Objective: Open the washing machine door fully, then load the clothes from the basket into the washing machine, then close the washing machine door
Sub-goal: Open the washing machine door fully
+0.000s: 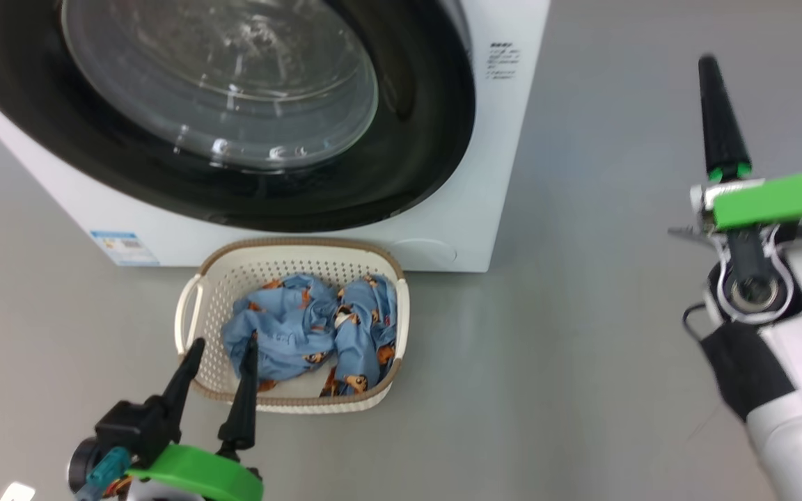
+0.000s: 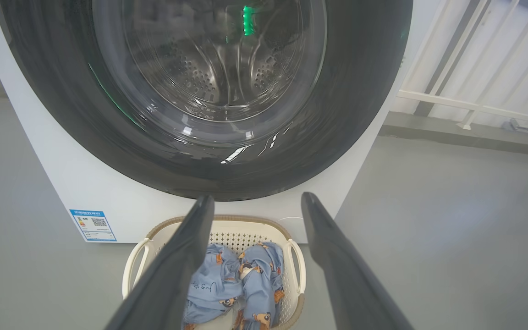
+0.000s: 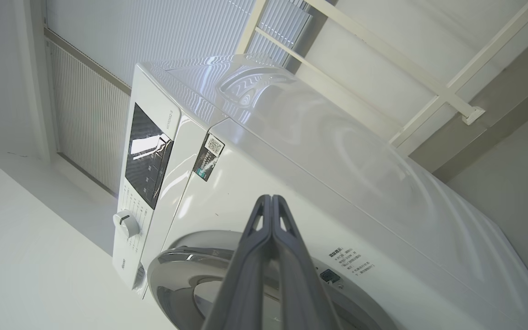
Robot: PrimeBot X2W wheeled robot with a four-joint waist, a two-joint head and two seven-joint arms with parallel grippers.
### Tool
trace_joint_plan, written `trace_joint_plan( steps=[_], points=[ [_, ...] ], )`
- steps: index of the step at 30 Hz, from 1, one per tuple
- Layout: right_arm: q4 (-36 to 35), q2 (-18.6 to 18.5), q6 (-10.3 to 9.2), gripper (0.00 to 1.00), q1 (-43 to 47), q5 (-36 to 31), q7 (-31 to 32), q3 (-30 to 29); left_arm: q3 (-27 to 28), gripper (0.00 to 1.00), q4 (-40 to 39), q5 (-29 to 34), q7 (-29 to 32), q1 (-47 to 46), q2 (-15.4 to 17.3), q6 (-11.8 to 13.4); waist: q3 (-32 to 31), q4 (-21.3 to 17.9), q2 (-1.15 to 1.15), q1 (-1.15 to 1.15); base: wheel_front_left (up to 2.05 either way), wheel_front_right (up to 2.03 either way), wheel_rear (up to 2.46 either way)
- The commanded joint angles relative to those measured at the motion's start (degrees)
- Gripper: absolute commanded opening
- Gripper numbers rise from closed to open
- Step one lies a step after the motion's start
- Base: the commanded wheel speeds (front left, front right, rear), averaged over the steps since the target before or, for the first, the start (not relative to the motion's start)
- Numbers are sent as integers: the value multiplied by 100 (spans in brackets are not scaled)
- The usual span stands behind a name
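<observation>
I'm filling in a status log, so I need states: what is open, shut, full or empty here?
washing machine door: shut.
basket: on the floor, loaded.
clothes: crumpled in the basket.
left gripper: jaws open, empty.
right gripper: jaws shut, empty.

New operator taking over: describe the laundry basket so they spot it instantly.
Find the big white washing machine with its round black door. On the grey floor just before it sits a small cream perforated basket. Its brown rim and the bear-printed blue clothes inside set it apart.
</observation>
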Motion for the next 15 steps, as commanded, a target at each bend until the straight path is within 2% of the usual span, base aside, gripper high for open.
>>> trace_joint_plan(
  steps=[1,8,13,15],
  points=[
    [-120,-91,9,0,-260,205,138,217,117,100,-155,-32,-78,-255,99,-9,218,187,0,0,0,0,0],
    [120,-475,9,0,-904,1133,1054,545,-111,100,-141,-163,-78,-491,103,-9,543,400,0,0,0,0,0],
    [215,-568,9,0,-1273,1634,1927,590,-202,100,-159,-235,-78,-642,114,-9,795,498,0,0,0,0,0],
    [227,-581,9,0,-1344,1695,2070,576,-213,100,-165,-245,-78,-676,113,-9,847,513,0,0,0,0,0]
  ],
)
